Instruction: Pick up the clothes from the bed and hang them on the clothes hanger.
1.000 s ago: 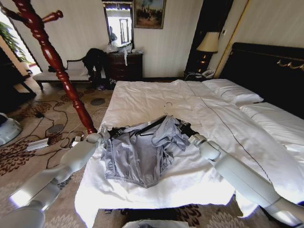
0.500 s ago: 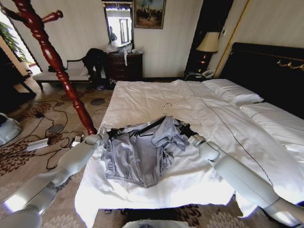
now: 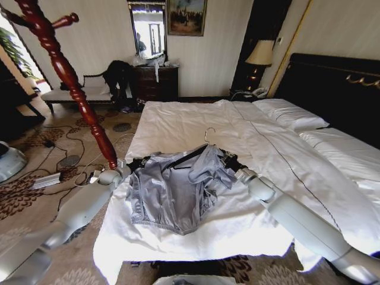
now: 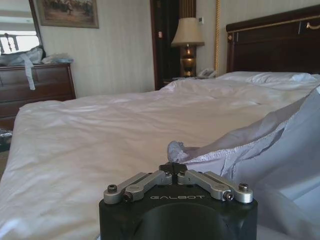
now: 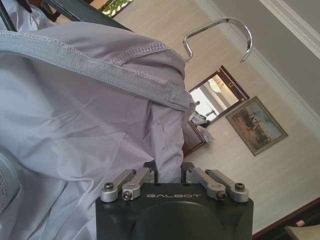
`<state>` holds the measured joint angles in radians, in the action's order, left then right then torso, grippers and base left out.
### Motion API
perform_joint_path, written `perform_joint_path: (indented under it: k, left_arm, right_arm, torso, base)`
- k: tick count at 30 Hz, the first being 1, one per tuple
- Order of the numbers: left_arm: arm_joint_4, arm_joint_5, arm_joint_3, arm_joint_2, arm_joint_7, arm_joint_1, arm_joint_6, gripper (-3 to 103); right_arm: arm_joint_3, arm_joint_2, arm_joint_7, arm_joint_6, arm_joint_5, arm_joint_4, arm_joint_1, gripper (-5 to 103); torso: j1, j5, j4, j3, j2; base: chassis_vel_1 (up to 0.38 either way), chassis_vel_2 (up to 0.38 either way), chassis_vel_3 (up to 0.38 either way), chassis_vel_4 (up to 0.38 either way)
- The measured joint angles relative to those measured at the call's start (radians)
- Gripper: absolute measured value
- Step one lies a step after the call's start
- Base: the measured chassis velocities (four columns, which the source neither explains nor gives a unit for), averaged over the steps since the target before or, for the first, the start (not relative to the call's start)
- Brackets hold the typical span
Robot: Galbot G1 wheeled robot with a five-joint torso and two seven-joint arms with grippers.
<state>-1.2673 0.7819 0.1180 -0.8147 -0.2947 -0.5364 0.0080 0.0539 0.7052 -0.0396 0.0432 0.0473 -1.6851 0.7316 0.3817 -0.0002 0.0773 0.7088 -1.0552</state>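
The grey-blue clothes [image 3: 172, 193] lie crumpled on the near part of the white bed [image 3: 196, 119], partly draped over the black clothes hanger [image 3: 189, 157], whose silver hook [image 5: 220, 30] points towards the far wall. My left gripper [image 3: 138, 163] is at the garment's left upper corner, near the bed's left edge. In the left wrist view the left gripper [image 4: 172, 167] is shut, pinching a fold of the clothes [image 4: 280, 145]. My right gripper [image 3: 228, 159] sits at the hanger's right end. There the right gripper [image 5: 168, 170] is shut on the fabric of the clothes [image 5: 75, 100].
A tall reddish wooden coat stand [image 3: 71, 77] rises just left of the bed. Cables and a power strip [image 3: 50, 178] lie on the carpet. A bench with dark garments [image 3: 116, 74], a dresser [image 3: 155, 80], a lamp [image 3: 260, 53] and the dark headboard [image 3: 338, 77] stand farther back.
My left arm has drawn back to the left and higher, pulling the garment's left corner slightly towards the bed's edge. The right arm has stayed put.
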Motion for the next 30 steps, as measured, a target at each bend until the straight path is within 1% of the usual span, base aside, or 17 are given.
perform_joint_path:
  k: [1, 2, 4, 6, 8, 11, 13, 16, 18, 19, 21, 22, 23, 25, 27, 28, 30]
  left_arm:
    - [-0.029, 0.003, -0.017, 0.009, 0.009, -0.018, 0.004, 0]
    - [-0.029, 0.003, -0.017, 0.009, 0.009, -0.018, 0.004, 0]
    - [-0.082, 0.007, -0.051, 0.029, 0.026, -0.054, 0.013, 0]
    - [-0.122, 0.008, -0.074, 0.044, 0.038, -0.082, 0.02, 0]
    - [-0.132, 0.008, -0.08, 0.049, 0.043, -0.09, 0.021, 0]
    - [-0.171, 0.008, -0.108, 0.061, 0.068, -0.129, 0.022, 0]
    - [-0.185, 0.009, -0.115, 0.065, 0.076, -0.138, 0.022, 0]
    - [-0.247, 0.023, -0.143, 0.086, 0.111, -0.171, 0.026, 0]
    - [-0.296, 0.043, -0.163, 0.094, 0.155, -0.193, 0.03, 0]
    - [-0.296, 0.043, -0.163, 0.094, 0.155, -0.193, 0.03, 0]
    - [-0.352, 0.067, -0.182, 0.097, 0.2, -0.217, 0.039, 0]
    - [-0.392, 0.078, -0.192, 0.103, 0.222, -0.233, 0.044, 0]
    - [-0.392, 0.078, -0.192, 0.103, 0.222, -0.233, 0.044, 0]
    - [-0.446, 0.093, -0.202, 0.119, 0.244, -0.254, 0.053, 0]
    - [-0.509, 0.107, -0.214, 0.139, 0.263, -0.273, 0.061, 0]
    - [-0.509, 0.107, -0.214, 0.139, 0.263, -0.273, 0.061, 0]
    - [-0.544, 0.118, -0.221, 0.153, 0.278, -0.28, 0.067, 0]
  right_arm:
    - [-0.001, -0.002, 0.0, 0.002, -0.002, -0.003, 0.0, 21]
    - [-0.001, -0.002, 0.0, 0.002, -0.002, -0.003, 0.0, 21]
    - [-0.004, -0.013, -0.001, 0.006, -0.006, -0.01, 0.002, 21]
    - [-0.006, -0.02, -0.001, 0.008, -0.007, -0.018, 0.006, 21]
    - [-0.007, -0.022, -0.001, 0.009, -0.007, -0.021, 0.007, 21]
    - [-0.004, -0.03, -0.002, 0.017, -0.023, -0.031, 0.01, 21]
    - [0.0, -0.032, -0.002, 0.02, -0.027, -0.034, 0.009, 21]
    - [0.014, -0.036, -0.003, 0.026, -0.032, -0.04, -0.013, 21]
    - [0.028, -0.037, -0.005, 0.033, -0.045, -0.044, -0.032, 21]
    - [0.028, -0.037, -0.005, 0.033, -0.045, -0.044, -0.032, 21]
    - [0.038, -0.037, -0.01, 0.041, -0.062, -0.049, -0.043, 21]
    - [0.042, -0.036, -0.011, 0.045, -0.066, -0.052, -0.045, 21]
    - [0.042, -0.036, -0.011, 0.045, -0.066, -0.052, -0.045, 21]
    - [0.043, -0.036, -0.012, 0.048, -0.067, -0.058, -0.045, 21]
    - [0.043, -0.036, -0.012, 0.051, -0.067, -0.064, -0.044, 21]
    - [0.043, -0.036, -0.012, 0.051, -0.067, -0.064, -0.044, 21]
    - [0.043, -0.039, -0.012, 0.053, -0.066, -0.068, -0.044, 21]
  torso:
    - [0.0, 0.0001, 0.0002, 0.0, 0.0]
    - [0.0, 0.0001, 0.0002, 0.0, 0.0]
    - [0.0, 0.0, 0.0007, 0.0, 0.0]
    - [0.0, 0.0001, 0.0007, 0.0, 0.0]
    - [0.0, 0.0001, 0.0007, 0.0, 0.0]
    - [0.0, -0.0002, 0.0003, 0.0, 0.0]
    - [0.0, -0.0001, 0.0006, 0.0, 0.0]
    - [0.0, 0.0, 0.0008, 0.0, 0.0]
    - [0.0, 0.0002, 0.0001, 0.0, 0.0]
    - [0.0, 0.0002, 0.0001, 0.0, 0.0]
    - [0.0, -0.0003, 0.0004, 0.0, 0.0]
    - [0.0, 0.0002, 0.0008, 0.0, 0.0]
    - [0.0, 0.0002, 0.0008, 0.0, 0.0]
    - [0.0, 0.0002, 0.0008, 0.0, 0.0]
    - [0.0, 0.0001, 0.0003, 0.0, 0.0]
    - [0.0, 0.0001, 0.0003, 0.0, 0.0]
    - [0.0, 0.0002, 0.0003, 0.0, 0.0]
  base:
    - [0.0, 0.0, 0.0, 0.0]
    - [0.0, 0.0, 0.0, 0.0]
    - [0.0, 0.0, 0.0, 0.0]
    - [0.0, 0.0, 0.0, 0.0]
    - [0.0, 0.0, 0.0, 0.0]
    - [0.0, 0.0, 0.0, 0.0]
    - [0.0, 0.0, 0.0, 0.0]
    - [0.0, 0.0, 0.0, 0.0]
    - [0.0, 0.0, 0.0, 0.0]
    - [0.0, 0.0, 0.0, 0.0]
    - [0.0, 0.0, 0.0, 0.0]
    - [0.0, 0.0, 0.0, 0.0]
    - [0.0, 0.0, 0.0, 0.0]
    - [0.0, 0.0, 0.0, 0.0]
    - [0.0, 0.0, 0.0, 0.0]
    - [0.0, 0.0, 0.0, 0.0]
    - [0.0, 0.0, 0.0, 0.0]
